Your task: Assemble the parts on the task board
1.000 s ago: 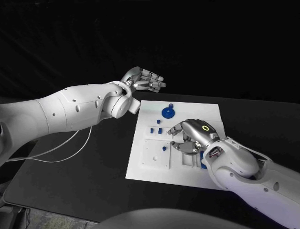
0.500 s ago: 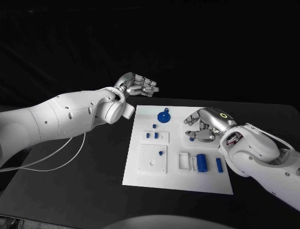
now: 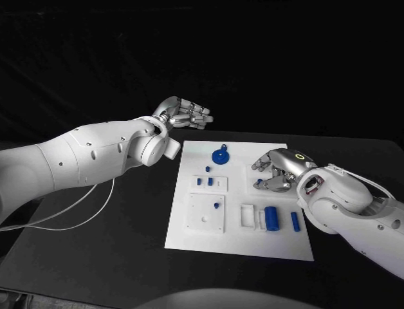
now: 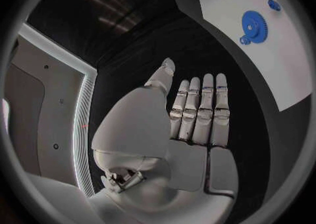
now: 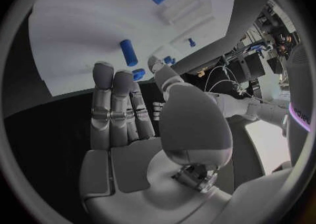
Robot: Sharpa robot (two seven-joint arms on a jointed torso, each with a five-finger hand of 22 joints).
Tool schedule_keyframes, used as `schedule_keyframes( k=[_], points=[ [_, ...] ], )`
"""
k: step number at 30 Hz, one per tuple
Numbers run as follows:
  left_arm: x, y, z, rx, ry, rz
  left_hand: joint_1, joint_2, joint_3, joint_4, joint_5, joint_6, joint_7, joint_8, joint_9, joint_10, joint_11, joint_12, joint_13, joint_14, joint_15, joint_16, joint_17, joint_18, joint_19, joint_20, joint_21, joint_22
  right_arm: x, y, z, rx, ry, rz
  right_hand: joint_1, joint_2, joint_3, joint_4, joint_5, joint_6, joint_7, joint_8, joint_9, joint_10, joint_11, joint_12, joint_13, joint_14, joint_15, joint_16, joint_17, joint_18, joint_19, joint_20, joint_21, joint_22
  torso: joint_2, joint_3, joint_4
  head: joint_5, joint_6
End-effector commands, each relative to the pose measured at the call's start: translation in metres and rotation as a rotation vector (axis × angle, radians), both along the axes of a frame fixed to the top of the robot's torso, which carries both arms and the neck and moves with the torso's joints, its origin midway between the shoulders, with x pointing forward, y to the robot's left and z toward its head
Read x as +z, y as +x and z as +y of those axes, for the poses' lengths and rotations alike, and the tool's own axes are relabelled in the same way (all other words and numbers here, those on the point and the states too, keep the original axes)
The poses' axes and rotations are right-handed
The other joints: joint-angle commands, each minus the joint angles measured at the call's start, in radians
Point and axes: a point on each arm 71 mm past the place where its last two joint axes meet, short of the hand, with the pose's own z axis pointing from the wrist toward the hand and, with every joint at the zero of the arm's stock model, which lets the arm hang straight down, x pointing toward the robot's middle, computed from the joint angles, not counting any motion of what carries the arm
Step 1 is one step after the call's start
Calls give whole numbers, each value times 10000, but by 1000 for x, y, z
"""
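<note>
right hand [image 3: 278, 170] at centre right of the frame hangs over the task board [image 3: 193, 225], fingers [image 5: 113, 103] curled and part open, holding nothing; blue parts [image 3: 271, 219] lie lower centre; left hand [image 3: 185, 114] at upper centre, beyond the board, fingers [image 4: 200, 108] flat, empty

task board: flat white plate [image 3: 191, 226], looks like matt plastic, smooth
parts: small blue plastic pieces, e.g. the toothed blue gear [image 3: 220, 155] and the blue cylinder [image 3: 273, 218], smooth with a slight sheen
table: black top [image 3: 91, 257], matt, cloth-like
arms: glossy white plastic shells [image 3: 82, 158]
left hand: silver hand [image 3: 185, 113], brushed-metal look, satin
right hand: silver hand [image 3: 278, 168], same metallic finish, shiny highlights
</note>
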Motion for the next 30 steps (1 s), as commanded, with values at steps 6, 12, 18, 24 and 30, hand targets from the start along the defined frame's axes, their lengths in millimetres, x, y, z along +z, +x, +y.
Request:
schedule_keyframes(
  k=[6, 12, 18, 24, 30],
  points=[
    [1, 0, -1, -136, -118, -2, 41, 100, -63, 11, -42, 26, 5, 17, -3, -56, -1, -24, -6, -48, 10, -30, -7, -28, 5, 40, 21, -11, -9, 1, -1, -13, -714, 362, -44, 69, 737, -256, -212, 169, 122, -38, -15, 247, -77, 46, -4, -22, 3, 104, -54, 107, 420, 25, 74, -60, -5, -5, -3, 76, -23],
    [1, 0, -1, -137, -113, 19, 41, 100, -63, 11, -42, 26, 5, 17, -3, -56, -1, -24, -6, -48, 10, -30, -7, -28, 5, 40, 21, -11, -13, 1, -1, -13, -866, 425, -425, 110, 1935, -579, -499, 358, 190, -37, -14, 870, -243, -23, 0, -4, -130, 125, -31, -63, 418, -117, 277, -19, -6, -3, -15, 69, -34],
    [1, 0, -1, -150, -113, 35, 52, 113, -65, 16, -29, 33, 1, 18, -3, -58, -3, -25, -6, -46, 11, -29, -6, -26, 10, 40, 24, -11, -16, 1, 1, 26, -934, 486, -583, 105, 2592, -666, -645, 600, 271, -36, -12, 1116, -304, -84, 2, 8, -175, 128, 4, -130, 417, -171, 401, 36, -3, 1, -10, 68, -43],
    [1, 0, -1, -161, -112, 50, 53, 116, -64, 17, -29, 42, -4, 21, -1, -60, -3, -26, -7, -48, 12, -29, -7, -26, 10, 40, 24, -11, -18, 0, 2, 67, -973, 531, -593, 210, 2908, -660, -785, 913, 326, -22, 0, 1417, -392, -38, 5, 19, -225, 137, 31, -181, 429, -209, 559, 103, -6, 0, -17, 65, -66],
    [1, 0, -1, -162, -111, 57, 46, 134, -66, 26, -28, 52, -9, 14, -5, -64, -2, -24, -6, -51, 12, -29, -6, -25, 9, 40, 23, -11, -18, -1, 3, 92, -963, 464, -483, 478, 3293, -653, -1201, 1618, 314, -5, 39, 2116, -587, -9, 33, 39, -330, 148, 65, -292, 436, -303, 801, 221, -8, 1, -12, 61, -79]
  ],
)
